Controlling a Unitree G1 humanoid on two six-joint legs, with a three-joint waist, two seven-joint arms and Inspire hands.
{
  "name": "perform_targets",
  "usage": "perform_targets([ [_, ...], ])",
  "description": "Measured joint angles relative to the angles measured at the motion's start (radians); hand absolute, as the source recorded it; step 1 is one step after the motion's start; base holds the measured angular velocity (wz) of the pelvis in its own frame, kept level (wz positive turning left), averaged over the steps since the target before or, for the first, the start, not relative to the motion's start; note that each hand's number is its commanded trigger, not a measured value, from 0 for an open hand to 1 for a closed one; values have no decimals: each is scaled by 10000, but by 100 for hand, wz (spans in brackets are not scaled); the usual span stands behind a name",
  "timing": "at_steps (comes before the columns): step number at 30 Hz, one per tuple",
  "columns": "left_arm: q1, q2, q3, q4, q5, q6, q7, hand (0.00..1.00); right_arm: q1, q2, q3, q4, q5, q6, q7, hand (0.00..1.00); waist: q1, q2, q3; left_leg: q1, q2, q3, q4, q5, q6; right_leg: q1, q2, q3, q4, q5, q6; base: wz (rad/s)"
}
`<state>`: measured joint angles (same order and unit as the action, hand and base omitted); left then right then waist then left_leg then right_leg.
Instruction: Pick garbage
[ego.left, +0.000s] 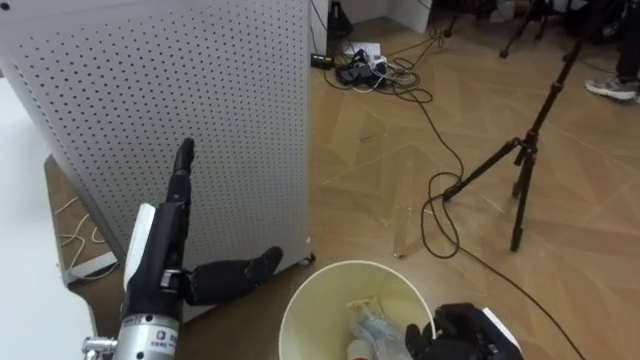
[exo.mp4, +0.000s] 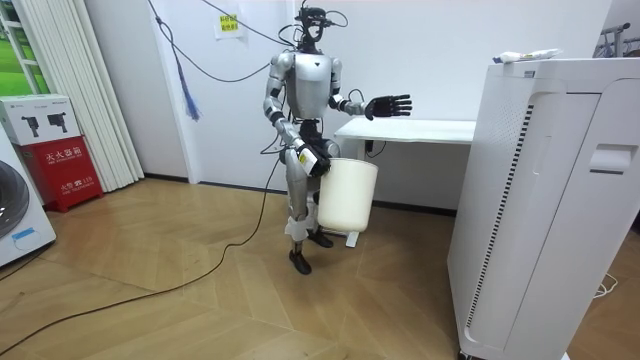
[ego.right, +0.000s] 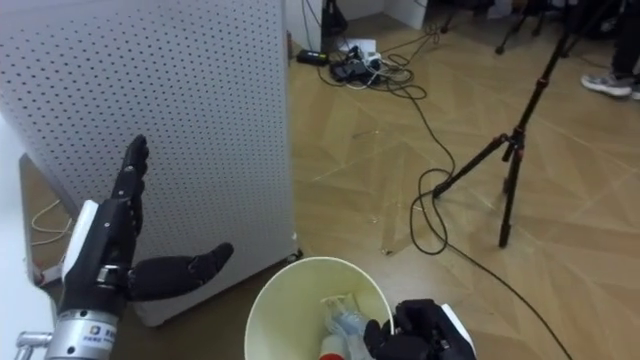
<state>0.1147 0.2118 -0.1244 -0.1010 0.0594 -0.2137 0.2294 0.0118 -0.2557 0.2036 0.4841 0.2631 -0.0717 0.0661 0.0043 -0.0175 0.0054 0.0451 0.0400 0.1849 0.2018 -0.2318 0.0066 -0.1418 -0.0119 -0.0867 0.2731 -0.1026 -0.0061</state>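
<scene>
I stand beside a white table (exo.mp4: 420, 130) and carry a white round bin (ego.left: 350, 266) (exo.mp4: 347, 195) at my right hip. Inside it lies garbage (ego.left: 372, 326): some crumpled clear plastic and something with a red end. My right hand (ego.left: 462, 336) (ego.right: 412, 338) is curled over the bin's rim at the lower edge of the eye views. My left hand (ego.left: 158, 250) (ego.right: 100, 250) (exo.mp4: 388, 105) is raised in front of me, open, with straight fingers and the thumb spread, holding nothing.
A tall white perforated cabinet (ego.left: 190, 100) (exo.mp4: 540, 190) stands close ahead on my left. A black tripod (ego.left: 520, 170) and loose cables (ego.left: 440, 215) lie on the wooden floor to the right. A power strip with plugs (ego.left: 360, 65) and a person's shoe (ego.left: 612, 88) lie farther off.
</scene>
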Motion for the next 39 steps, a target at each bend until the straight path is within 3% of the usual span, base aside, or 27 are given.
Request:
perform_targets([
  [5,-1,-18,9,2,-59,1,35,0,55,-1,0,-139,68,1,96,100,165,-80,60,21,133,261,258,-28,-45,-19,2,-143,197,-108,-89,-8],
  [8,14,14,117,55,-23,1,38,0,114,116,3,-126,44,1,278,100,372,-144,135,-350,280,262,1822,-274,-215,48,-24,-548,586,-369,-323,-31],
  [10,56,17,221,56,-123,-2,38,0,153,180,9,-127,49,1,392,100,385,-150,152,-743,389,117,3030,-296,-249,59,4,-346,833,-672,-497,-21],
  [12,63,-10,227,120,-282,-200,48,0,189,181,10,-129,58,3,419,100,334,-43,227,-1807,426,-755,4857,-248,-298,133,282,288,1109,-994,-653,5],
  [13,59,-34,199,154,-280,-241,44,0,236,185,-8,-129,55,3,379,100,275,-56,228,-2064,255,-953,4844,-305,-227,159,353,544,1137,-1053,-663,22],
  [14,50,-42,89,162,-275,-303,45,0,320,199,-24,-119,57,4,227,100,332,-188,253,-2596,-166,-1136,4429,-368,-129,153,356,987,1203,-1121,-692,5],
  [15,64,-39,59,185,-251,-397,54,0,338,137,-48,-59,56,4,118,100,475,-291,267,-3015,-526,-1183,3522,-203,-203,164,405,1530,1184,-1137,-692,-13],
  [16,54,-42,62,204,-245,-419,57,0,346,87,-93,-15,54,4,89,100,591,-287,263,-3191,-662,-1208,2922,12,-250,181,458,1767,1153,-1127,-705,-43],
  [17,66,-50,69,237,-272,-478,79,0,414,-37,-96,32,53,6,67,100,774,-295,254,-3430,-788,-1377,1645,598,-242,216,597,2098,1113,-1115,-716,-51],
  [18,87,-73,75,284,-266,-562,137,0,535,-95,-91,32,37,28,95,100,919,-127,129,-3571,-718,-1680,579,1043,-206,268,769,2176,1145,-1197,-742,-52],
  [19,85,-72,86,325,-254,-604,184,0,583,-85,-88,32,32,46,108,100,961,-65,89,-3580,-652,-1837,191,1199,-207,286,835,2154,1245,-1309,-768,-53],
  [20,101,-70,116,415,-271,-646,227,0,707,-36,-70,33,22,91,125,100,1034,5,9,-3537,-567,-1883,133,1771,-222,334,843,2126,1530,-1646,-727,-45],
  [21,139,-48,143,451,-272,-649,234,0,822,-29,-30,33,27,96,156,100,1043,-122,-95,-3459,-583,-1720,305,2110,-104,406,743,2090,1772,-2002,-572,-39],
  [22,137,-14,148,451,-265,-649,234,0,847,-29,-23,33,28,97,174,100,1047,-208,-106,-3445,-602,-1594,401,2168,-49,439,616,1947,1851,-2132,-505,-14],
  [23,89,24,143,449,-267,-648,232,0,853,-39,-38,30,55,96,168,100,953,-380,-43,-3379,-724,-1472,623,2259,91,576,274,1539,1993,-2404,-322,4],
  [25,65,-18,139,441,-263,-650,227,0,864,-33,-41,32,60,102,22,100,863,-558,-15,-3394,-831,-1164,1318,2115,351,808,-117,1250,2271,-2848,-152,4],
  [26,38,3,137,441,-255,-649,227,0,853,-46,-56,29,60,104,-64,100,878,-645,-18,-3409,-1040,-1118,1826,1777,678,906,-351,1200,2561,-3139,-95,-15],
  [27,-93,25,138,444,-197,-650,248,0,809,-80,-74,20,89,104,-171,100,909,-708,20,-3416,-1263,-1065,2310,1296,784,834,-718,797,3214,-3389,125,-23],
  [28,-150,12,138,445,-165,-656,274,0,790,-103,-78,17,88,104,-213,100,924,-679,48,-3410,-1289,-1000,2549,1061,842,681,-818,571,3733,-3411,199,-29],
  [29,-237,9,128,445,9,-682,387,0,782,-103,-114,-2,83,104,-227,100,938,-547,114,-3336,-1275,-888,2936,691,949,250,-1144,202,4948,-3146,532,-23],
  [30,-367,22,127,446,160,-700,495,0,790,-60,-108,0,70,104,-226,100,966,-404,109,-3237,-1220,-818,3155,408,1022,-150,-1306,126,5978,-2668,707,-20],
  [32,-673,19,140,442,387,-755,704,0,771,-20,-108,-46,68,93,-217,100,1053,-280,134,-3015,-1186,-779,3105,152,1049,-694,-1512,4,6582,-2454,776,-24],
  [34,-916,25,248,440,407,-798,903,0,776,-19,-92,-91,85,67,-211,100,1128,-73,184,-2723,-1066,-759,2870,69,1037,-1212,-1533,-16,6148,-2628,715,-10],
  [35,-976,63,296,439,418,-831,1089,0,822,-19,-69,-86,74,67,-205,100,1065,10,177,-2464,-993,-781,2617,70,1014,-1382,-1544,-65,5182,-2586,719,11],
  [37,-1014,143,349,410,488,-974,1329,0,876,-20,-42,-106,71,67,-213,100,956,-49,153,-2226,-984,-854,2433,-18,893,-1228,-1544,-242,2921,-1915,662,24],
  [38,-973,130,368,423,573,-975,1423,0,902,-38,-3,-115,57,68,-247,100,845,28,107,-2121,-894,-1056,2460,-157,764,-1027,-1428,-427,2434,-977,561,26],
  [39,-971,128,370,408,716,-977,1483,0,900,-66,15,-148,28,68,-250,100,878,119,23,-2058,-693,-1144,2379,-229,604,-780,-1205,-611,2032,-897,429,20],
])
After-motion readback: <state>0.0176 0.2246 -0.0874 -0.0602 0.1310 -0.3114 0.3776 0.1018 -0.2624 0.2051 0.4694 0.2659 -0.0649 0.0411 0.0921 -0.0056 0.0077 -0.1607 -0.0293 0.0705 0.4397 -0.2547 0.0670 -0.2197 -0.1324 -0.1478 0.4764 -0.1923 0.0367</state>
